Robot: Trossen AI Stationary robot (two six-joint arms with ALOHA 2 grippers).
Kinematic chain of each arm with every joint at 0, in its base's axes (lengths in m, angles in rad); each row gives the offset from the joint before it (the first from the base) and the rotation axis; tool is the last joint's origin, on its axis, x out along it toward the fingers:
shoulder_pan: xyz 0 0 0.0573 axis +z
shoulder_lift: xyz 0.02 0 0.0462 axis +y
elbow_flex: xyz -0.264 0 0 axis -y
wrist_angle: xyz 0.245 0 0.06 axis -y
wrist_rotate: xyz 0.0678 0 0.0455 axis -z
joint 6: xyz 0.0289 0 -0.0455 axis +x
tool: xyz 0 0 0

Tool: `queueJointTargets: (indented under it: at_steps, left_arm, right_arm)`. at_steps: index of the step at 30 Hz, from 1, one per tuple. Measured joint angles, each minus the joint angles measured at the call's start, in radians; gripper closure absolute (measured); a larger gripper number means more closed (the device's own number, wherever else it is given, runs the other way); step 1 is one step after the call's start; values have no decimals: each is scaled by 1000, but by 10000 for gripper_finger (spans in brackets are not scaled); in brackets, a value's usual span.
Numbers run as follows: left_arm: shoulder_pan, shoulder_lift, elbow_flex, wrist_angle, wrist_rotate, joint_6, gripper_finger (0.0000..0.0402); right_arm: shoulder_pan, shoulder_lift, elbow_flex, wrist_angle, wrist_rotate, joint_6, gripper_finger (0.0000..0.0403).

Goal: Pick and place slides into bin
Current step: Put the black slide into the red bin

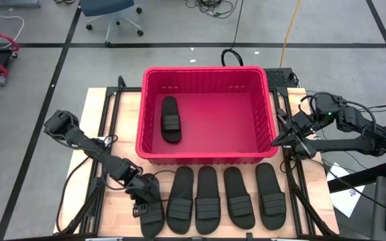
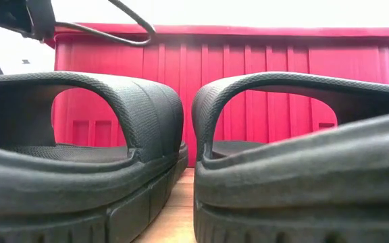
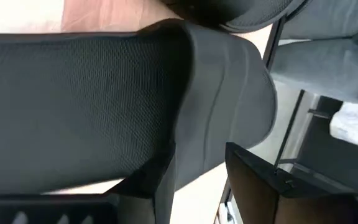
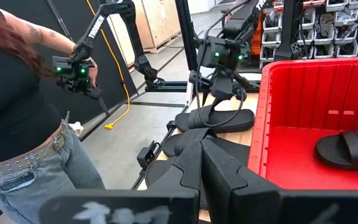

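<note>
Five black slides lie side by side, soles down, along the table's near edge [image 1: 206, 201]. A sixth slide [image 1: 171, 119] lies in the left part of the red bin [image 1: 206, 69]. My left gripper [image 1: 143, 197] is low over the leftmost slide [image 1: 151, 215]. It is open, and its fingers [image 3: 260, 186] stand on either side of that slide's strap edge [image 3: 216, 106]. My right gripper [image 1: 281, 138] is shut and empty, outside the bin's right wall; it also shows in the right wrist view [image 4: 201, 149]. My left gripper comes down on the leftmost slide from above, at the side of its strap [image 3: 197, 143]. A bright gap shows beside one finger. I cannot tell whether the other finger [image 3: 160, 180] touches the strap. The slide lies flat on the table.
The bin fills the table's far middle, its near wall [image 2: 221, 101] right behind the row of slides. A person [image 4: 17, 93] stands beyond the table's near edge holding a device. An office chair [image 1: 112, 13] and cables are on the floor behind the table.
</note>
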Motion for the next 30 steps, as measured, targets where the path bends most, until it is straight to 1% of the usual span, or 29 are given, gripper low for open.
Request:
queueJointTargets:
  at_steps: [3, 9, 14, 20, 24, 30]
  left_arm:
    - [0, 0, -20, 67, 9, -2, 256]
    - [0, 0, -24, 79, 29, -12, 256]
    - [-1, 0, -24, 68, -36, -36, 256]
    - [-6, 0, -24, 136, -30, -36, 256]
    - [-17, 0, -24, 140, -73, -46, 256]
    - [-29, 1, -24, 143, -73, -54, 256]
  right_arm:
    - [0, 0, 0, 0, 0, 0, 403]
    - [0, 0, 0, 0, 0, 0, 403]
    - [0, 0, 0, 0, 1, 0, 403]
    - [0, 0, 0, 0, 2, 0, 403]
    - [0, 0, 0, 0, 2, 0, 403]
    - [0, 0, 0, 0, 3, 0, 403]
